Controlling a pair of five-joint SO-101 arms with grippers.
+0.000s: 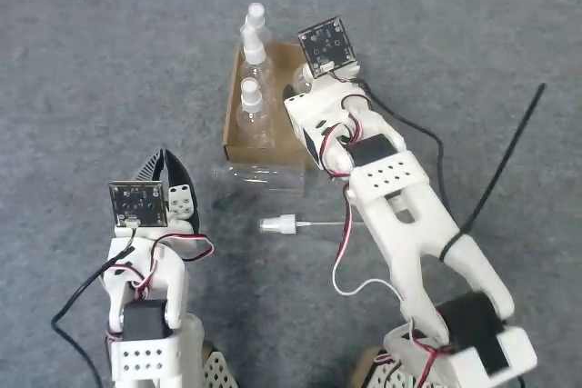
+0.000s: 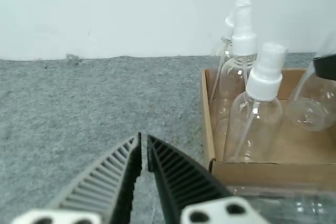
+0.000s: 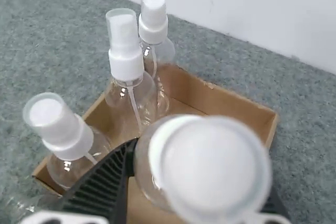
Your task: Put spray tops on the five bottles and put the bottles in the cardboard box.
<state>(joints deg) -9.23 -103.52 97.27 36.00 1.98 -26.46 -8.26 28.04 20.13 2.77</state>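
Note:
The cardboard box [image 1: 233,124] stands at the back of the table. Three clear bottles with white spray tops stand along its left side: [image 1: 250,111], [image 1: 255,52], [image 1: 255,17]. My right gripper [image 1: 307,90] hangs over the box's right half, shut on a fourth capped bottle [image 3: 210,166]. A topless clear bottle [image 1: 264,175] lies on the carpet just before the box. A loose spray top [image 1: 279,223] lies nearer, its thin tube pointing right. My left gripper [image 1: 168,170] hangs above the table at front left, shut and empty [image 2: 144,153].
Grey carpet [image 1: 91,88] covers the table, with free room left of the box. A white wall [image 2: 105,9] stands behind. A black cable [image 1: 505,165] runs along the right arm's far side.

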